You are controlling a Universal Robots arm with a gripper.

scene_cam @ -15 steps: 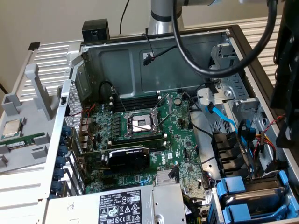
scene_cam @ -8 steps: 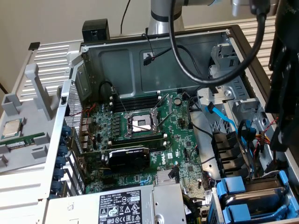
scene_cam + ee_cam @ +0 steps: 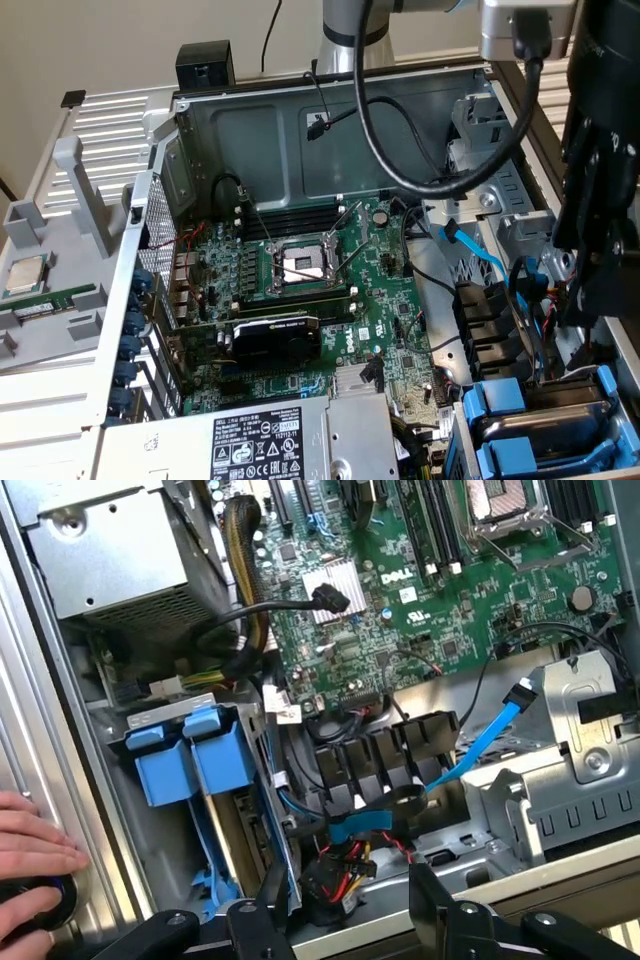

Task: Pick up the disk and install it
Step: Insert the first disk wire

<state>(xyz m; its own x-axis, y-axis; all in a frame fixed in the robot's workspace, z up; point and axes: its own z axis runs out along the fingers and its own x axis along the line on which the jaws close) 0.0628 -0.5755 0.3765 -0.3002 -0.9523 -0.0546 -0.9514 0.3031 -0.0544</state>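
Observation:
Two blue-framed drives stand side by side in the drive cage at the case's corner. Their blue carrier fronts show in the wrist view, one (image 3: 165,772) beside the other (image 3: 225,760), and at the exterior view's lower right (image 3: 497,400) (image 3: 510,455). I cannot tell which of them is the disk. My gripper (image 3: 350,910) hangs just above the cage's far end, open, with nothing between its black fingers (image 3: 270,905); only red and yellow cables lie below the gap. In the exterior view the gripper (image 3: 590,320) is the dark mass at the right.
A person's hand (image 3: 30,845) rests on the metal table beside the case. A light blue data cable (image 3: 480,745) and black connectors (image 3: 385,755) lie close to the fingers. The motherboard (image 3: 320,290), power supply (image 3: 250,440) and metal brackets (image 3: 580,740) surround the spot.

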